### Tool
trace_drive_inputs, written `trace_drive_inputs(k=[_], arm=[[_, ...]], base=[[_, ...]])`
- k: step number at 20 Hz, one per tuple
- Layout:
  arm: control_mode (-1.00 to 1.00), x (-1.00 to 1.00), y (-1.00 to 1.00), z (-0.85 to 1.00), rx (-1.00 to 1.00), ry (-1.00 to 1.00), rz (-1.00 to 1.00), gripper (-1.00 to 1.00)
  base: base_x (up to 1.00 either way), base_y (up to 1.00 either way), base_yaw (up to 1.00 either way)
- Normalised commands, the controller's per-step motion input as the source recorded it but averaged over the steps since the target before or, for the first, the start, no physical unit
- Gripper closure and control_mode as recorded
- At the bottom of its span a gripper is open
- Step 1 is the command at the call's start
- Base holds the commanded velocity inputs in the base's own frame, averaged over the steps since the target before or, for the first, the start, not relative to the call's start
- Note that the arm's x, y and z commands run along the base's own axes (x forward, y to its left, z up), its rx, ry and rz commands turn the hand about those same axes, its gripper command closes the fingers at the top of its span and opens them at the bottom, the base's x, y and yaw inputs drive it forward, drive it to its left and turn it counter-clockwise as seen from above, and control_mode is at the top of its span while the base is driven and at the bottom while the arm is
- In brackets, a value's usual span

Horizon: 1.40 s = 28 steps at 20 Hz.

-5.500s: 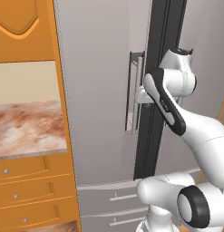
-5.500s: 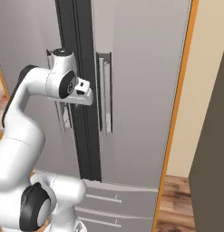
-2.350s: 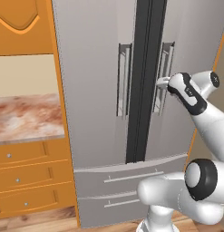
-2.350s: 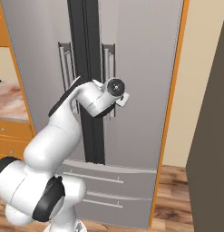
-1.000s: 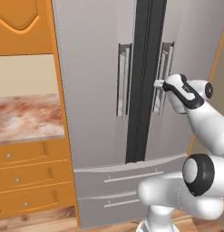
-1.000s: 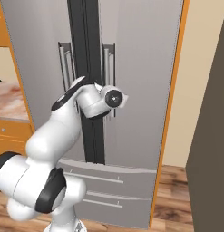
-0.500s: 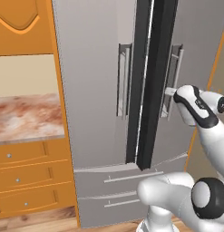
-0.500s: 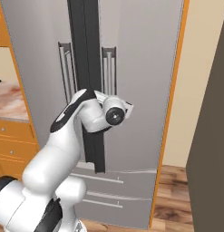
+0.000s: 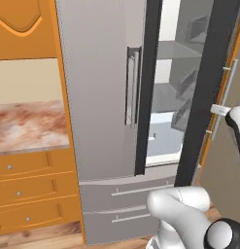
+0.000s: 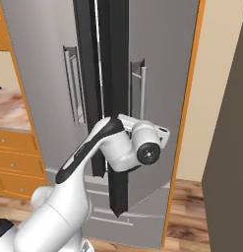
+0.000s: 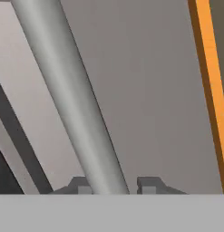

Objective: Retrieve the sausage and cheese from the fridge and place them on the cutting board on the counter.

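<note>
Orange cabinets framed the grey fridge (image 9: 102,97), center of your left base view, its right door swung open on white shelves. At the bottom of your hand view, the gripper (image 11: 111,186) was clenched around the door's bar handle (image 11: 72,104).

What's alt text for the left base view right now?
The fridge stands with its right door swung partly open, showing white interior shelves and door bins. Its left door is closed, and the marbled counter over orange drawers sits to the left. The arm's white base is at lower right.
</note>
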Motion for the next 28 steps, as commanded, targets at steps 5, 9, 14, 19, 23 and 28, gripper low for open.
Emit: trace_drive_inputs(k=[5,9,14,19,23,28], arm=[[-1.0,-0.41,-1.0,0.0,0.0,0.0,0.04,1.0],[-1.0,0.0,-0.22,-0.08,0.0,0.01,0.1,-1.0],[-1.0,-0.28,0.0,-0.09,0.0,-0.19,0.08,-1.0],[-1.0,-0.77,-0.15,0.01,-0.03,-0.58,0.01,-1.0],[-1.0,-1.0,0.13,0.33,-0.11,-0.52,-0.08,-1.0],[-1.0,-0.56,0.83,0.37,-0.37,-0.04,-0.21,-1.0]], base=[[0.0,0.0,0.0],[0.0,0.0,0.0],[0.0,0.0,0.0],[0.0,0.0,0.0],[0.0,0.0,0.0],[0.0,0.0,0.0]])
